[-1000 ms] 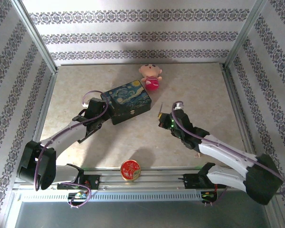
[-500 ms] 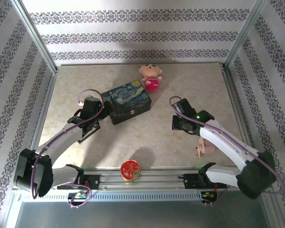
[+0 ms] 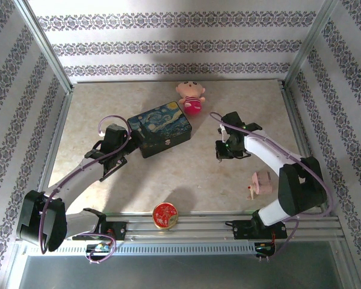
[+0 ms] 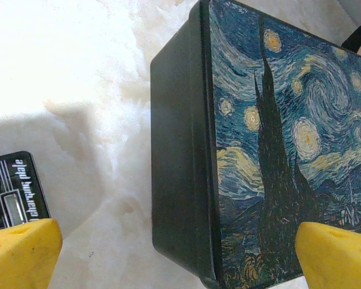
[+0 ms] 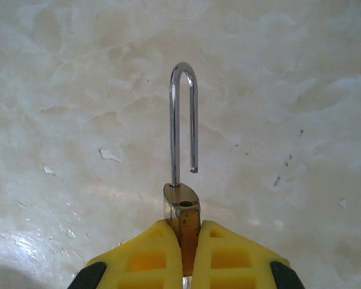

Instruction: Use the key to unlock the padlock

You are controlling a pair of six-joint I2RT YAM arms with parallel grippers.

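We log: right pincer (image 5: 182, 233) clenched on padlock (image 5: 182, 206), shackle open, over table (image 5: 301, 90) | left pincer (image 4: 179, 256) released, straddling blue tin box (image 4: 277, 150) | doll (image 3: 191, 96), red tin (image 3: 165, 215) well apart

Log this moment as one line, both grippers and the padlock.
left gripper: open, at box corner | right gripper: shut on padlock | shackle: open

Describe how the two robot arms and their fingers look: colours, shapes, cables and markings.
The left arm and the right arm have white links between bulky black joints. A thin purple cable loops along each. The left fingers and the right fingers are bright yellow; the right ones have moulded square hollows. Beside the left fingers sits a black board with white lettering.
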